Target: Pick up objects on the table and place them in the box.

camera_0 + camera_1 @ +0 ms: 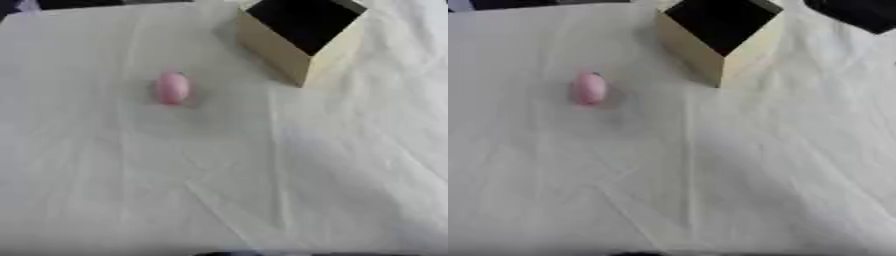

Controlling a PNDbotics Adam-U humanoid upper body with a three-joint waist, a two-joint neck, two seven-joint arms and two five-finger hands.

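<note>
Twin head views, steeply down over one shared table.

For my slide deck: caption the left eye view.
Pink oval object lies on the white cloth, apart from the open cream box; no robot hand visible.

Open cloth around pink object

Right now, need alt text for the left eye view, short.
A small pink oval object lies alone on a table covered with a creased white cloth, left of an open cream-coloured box with a dark inside standing near the far edge. Neither robot hand is in view.
</note>
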